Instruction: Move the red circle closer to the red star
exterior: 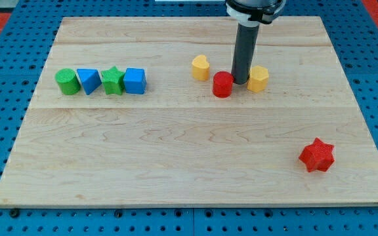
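Tip (240,82) beside red circle (222,84), rod top cropped

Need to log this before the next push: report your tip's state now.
My tip: a bare rod, no fingers, holding nothing; it stands between the red circle and the yellow block, far from the red star.

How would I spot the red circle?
Follow the dark rod down from the top of the wooden board to my tip. The red circle sits just left of it, between two yellow blocks, the only red piece there.
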Controlling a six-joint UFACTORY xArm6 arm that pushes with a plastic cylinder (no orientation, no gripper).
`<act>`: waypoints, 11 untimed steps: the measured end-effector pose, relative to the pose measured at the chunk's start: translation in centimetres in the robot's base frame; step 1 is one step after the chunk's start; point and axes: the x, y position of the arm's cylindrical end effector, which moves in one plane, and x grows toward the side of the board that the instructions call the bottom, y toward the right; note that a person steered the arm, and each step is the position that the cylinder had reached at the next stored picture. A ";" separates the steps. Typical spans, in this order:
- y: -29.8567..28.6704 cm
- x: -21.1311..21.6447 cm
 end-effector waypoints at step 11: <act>7.0 10.5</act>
